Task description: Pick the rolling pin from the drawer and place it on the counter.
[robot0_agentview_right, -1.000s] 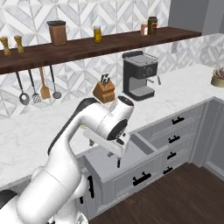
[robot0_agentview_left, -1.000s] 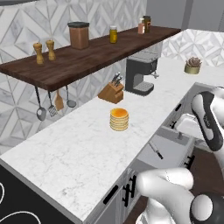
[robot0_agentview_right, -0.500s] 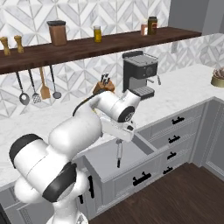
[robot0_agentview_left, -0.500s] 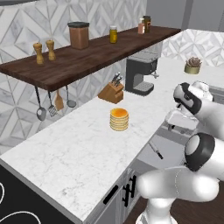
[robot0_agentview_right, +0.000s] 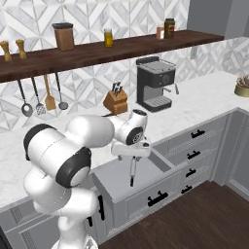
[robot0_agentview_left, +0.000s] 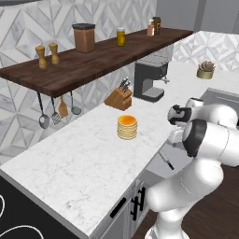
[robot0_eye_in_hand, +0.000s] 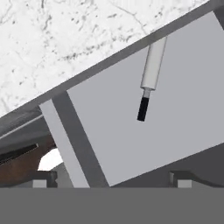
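Moved: since a second ago the arm has swung back toward the surface's edge, so the fingers now hang over the open drawer instead of out in front of it; rolling pin, pancakes and shelf items lie as before
Far left of fingers: ladle, spatula and a third utensil hang under the dark wooden shelf, well apart from the fingers
Surface: white marble surface runs behind and to the left of the fingers; pancake stack sits on it, near the fingers in the left base view
Behind fingers: knife block and, further right, coffee machine stand on the surface at the wall
Fingers: spread wide apart, gripping nothing, held above the drawer's back left part close under the surface's edge; their tips show at the bottom of the hand view
Drawer: grey drawer is pulled out below the fingers, with its black bar handle on the front panel
Rolling pin: rolling pin lies flat on the drawer floor, just below and ahead of the fingers, not touched; pale barrel reaches toward the surface's edge, one dark handle end points to the drawer front
Right of fingers: closed grey drawers with black handles; a small potted plant far off on the surface
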{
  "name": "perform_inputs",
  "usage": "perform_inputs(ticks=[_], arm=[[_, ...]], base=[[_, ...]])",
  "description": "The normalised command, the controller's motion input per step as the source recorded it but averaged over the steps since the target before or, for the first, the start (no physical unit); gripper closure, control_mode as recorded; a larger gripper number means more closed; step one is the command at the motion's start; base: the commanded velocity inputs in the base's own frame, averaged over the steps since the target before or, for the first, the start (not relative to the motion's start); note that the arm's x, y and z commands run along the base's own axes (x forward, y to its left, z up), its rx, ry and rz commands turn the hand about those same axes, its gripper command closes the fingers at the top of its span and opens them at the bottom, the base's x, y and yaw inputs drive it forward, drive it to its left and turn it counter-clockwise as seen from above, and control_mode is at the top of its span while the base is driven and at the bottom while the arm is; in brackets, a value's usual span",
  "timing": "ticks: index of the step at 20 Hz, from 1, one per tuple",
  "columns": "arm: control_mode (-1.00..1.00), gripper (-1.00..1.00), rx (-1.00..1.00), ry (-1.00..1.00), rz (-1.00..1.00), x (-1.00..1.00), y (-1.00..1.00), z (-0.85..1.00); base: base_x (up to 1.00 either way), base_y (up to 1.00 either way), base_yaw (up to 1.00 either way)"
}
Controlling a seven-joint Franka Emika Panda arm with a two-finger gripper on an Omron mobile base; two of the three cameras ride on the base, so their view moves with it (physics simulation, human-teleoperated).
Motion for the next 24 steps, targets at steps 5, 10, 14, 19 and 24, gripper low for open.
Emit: perform_inputs(ticks=[5, 10, 14, 19, 24], arm=[[-1.0, -1.0, -0.07, -0.43, 0.17, 0.09, -0.21, -0.65], [-1.0, -1.0, -0.01, -0.39, 0.08, 0.18, -0.17, -0.62], [-1.0, -1.0, 0.0, -0.01, 0.03, 0.66, -0.41, -0.03], [-1.0, -1.0, 0.09, 0.14, 0.07, 0.47, -0.57, -0.08], [-1.0, -1.0, 0.02, 0.26, 0.03, -0.07, -0.82, -0.28]], base=[[0.0, 0.0, 0.0], [0.0, 0.0, 0.0], [0.0, 0.0, 0.0], [0.0, 0.0, 0.0], [0.0, 0.0, 0.0]])
